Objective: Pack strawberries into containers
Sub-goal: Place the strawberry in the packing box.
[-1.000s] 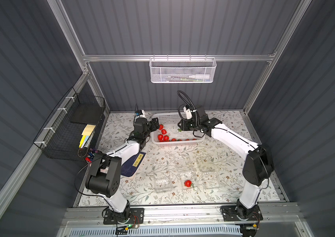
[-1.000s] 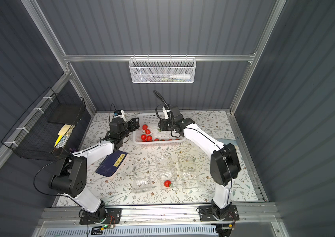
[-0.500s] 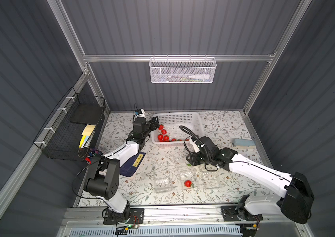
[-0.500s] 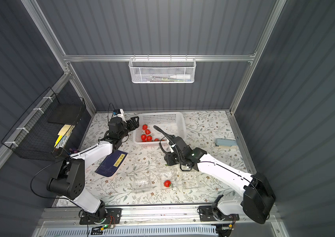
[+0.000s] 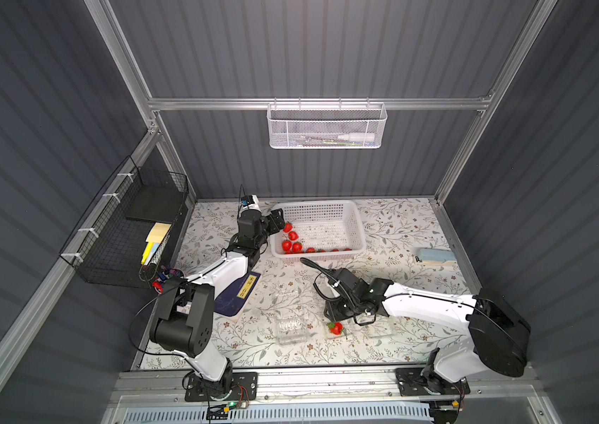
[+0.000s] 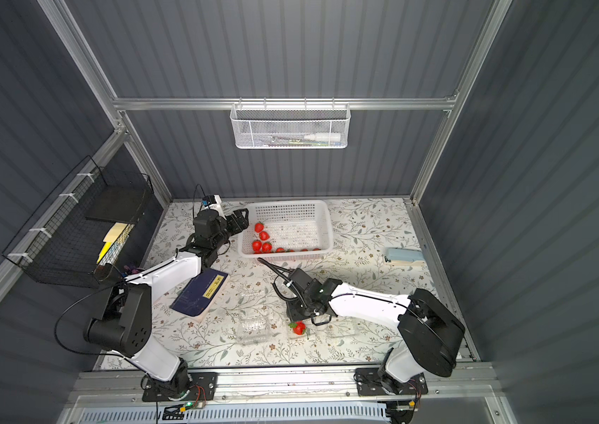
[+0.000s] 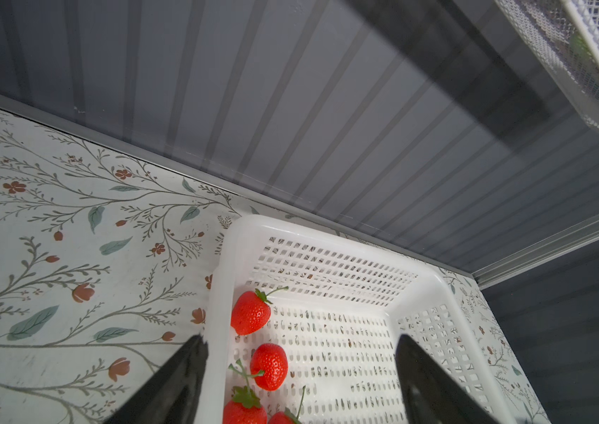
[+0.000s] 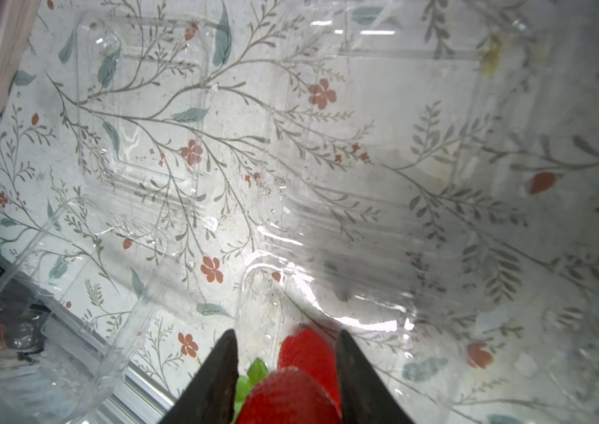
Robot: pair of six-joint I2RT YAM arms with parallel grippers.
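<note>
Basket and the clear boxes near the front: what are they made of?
Basket: looks like moulded white plastic, opaque and slightly glossy; it has regular slotted holes and a thick rounded rim. Clear boxes: thin transparent plastic, probably thermoformed; the flower print shows through, and the ribbed walls catch sharp glints.

Seen in a top view, the left tool reaches to the left rim of a white perforated basket on the floral-patterned desk. Inside the basket, strawberries cluster along its left and near sides. The right tool points down just above a lone strawberry lying in the middle of three clear containers lined up near the front edge. A dark blue book lies beside the left arm; a pale blue object sits well to the right.
</note>
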